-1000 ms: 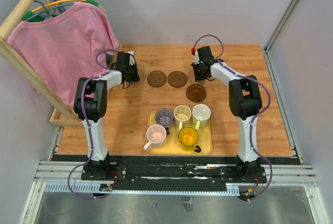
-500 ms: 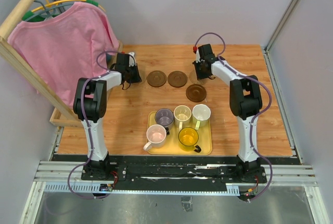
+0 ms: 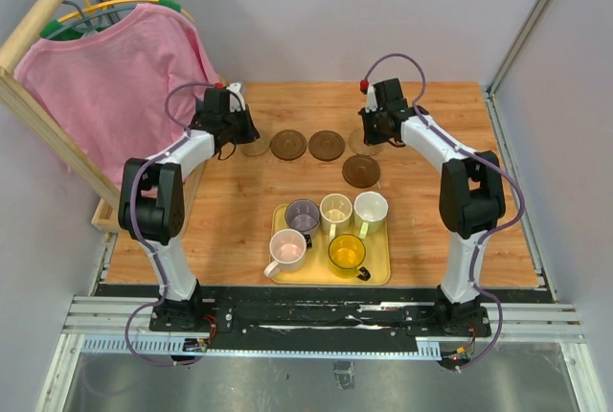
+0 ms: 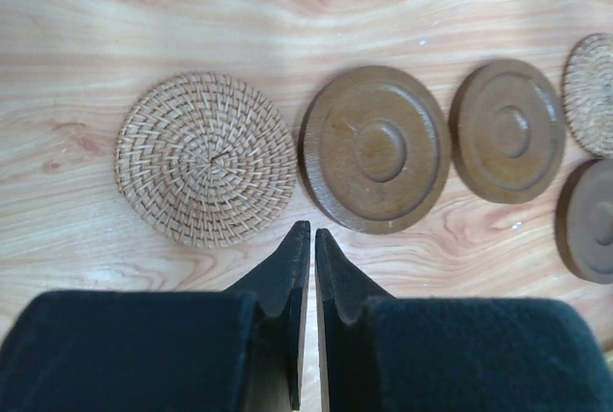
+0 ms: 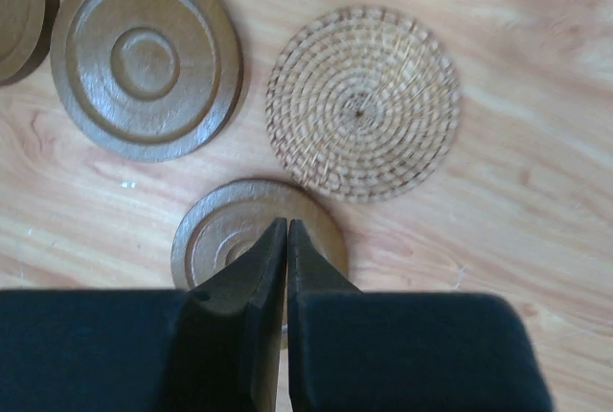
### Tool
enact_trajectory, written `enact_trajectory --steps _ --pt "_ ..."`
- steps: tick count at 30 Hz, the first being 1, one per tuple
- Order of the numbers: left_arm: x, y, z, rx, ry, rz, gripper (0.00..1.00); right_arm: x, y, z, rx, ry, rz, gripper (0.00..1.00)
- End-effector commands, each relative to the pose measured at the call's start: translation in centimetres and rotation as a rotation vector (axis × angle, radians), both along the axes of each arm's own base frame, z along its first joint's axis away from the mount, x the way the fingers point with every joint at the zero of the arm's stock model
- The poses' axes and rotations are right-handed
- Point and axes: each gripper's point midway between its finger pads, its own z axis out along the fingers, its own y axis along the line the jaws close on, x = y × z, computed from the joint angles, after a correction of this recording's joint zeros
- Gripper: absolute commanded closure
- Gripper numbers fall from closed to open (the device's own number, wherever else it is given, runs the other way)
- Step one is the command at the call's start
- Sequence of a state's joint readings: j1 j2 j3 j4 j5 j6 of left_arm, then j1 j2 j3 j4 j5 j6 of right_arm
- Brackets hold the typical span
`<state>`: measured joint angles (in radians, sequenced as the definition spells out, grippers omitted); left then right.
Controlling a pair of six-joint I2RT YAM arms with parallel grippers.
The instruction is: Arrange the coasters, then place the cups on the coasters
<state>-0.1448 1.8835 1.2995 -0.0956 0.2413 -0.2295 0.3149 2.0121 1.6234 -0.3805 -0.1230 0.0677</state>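
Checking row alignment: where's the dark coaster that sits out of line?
Top view, right of centre: the stray dark coaster sits nearer the arms than the row, between the row's right dark coaster and the yellow tray.

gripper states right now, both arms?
left gripper: shut, holding nothing.
right gripper: shut, holding nothing.

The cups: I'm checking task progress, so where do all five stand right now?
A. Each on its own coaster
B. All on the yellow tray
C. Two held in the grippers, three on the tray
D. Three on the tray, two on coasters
B: the top view shows all five cups standing together on the yellow tray, while the coasters lie beyond it with nothing on them.
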Motion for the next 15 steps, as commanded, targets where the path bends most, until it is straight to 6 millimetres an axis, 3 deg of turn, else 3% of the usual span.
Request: enact_trajectory --steps 1,9,15 --pt "-0.6 -0.1 2.0 -0.035 -0.045 -0.008 0.89 -3.8 1.8 -2.9 0.049 0.106 0.039 0.97" --pt "-2.5 -0.2 0.6 -0.059 -0.02 -0.008 0.89 -7.8 4.5 -6.7 0.061 0.183 0.102 0.97" --pt "-3.3 -0.2 -0.4 -0.058 -0.001 -0.01 0.89 -9.2 4.2 -8.8 0.05 0.241 0.054 0.97"
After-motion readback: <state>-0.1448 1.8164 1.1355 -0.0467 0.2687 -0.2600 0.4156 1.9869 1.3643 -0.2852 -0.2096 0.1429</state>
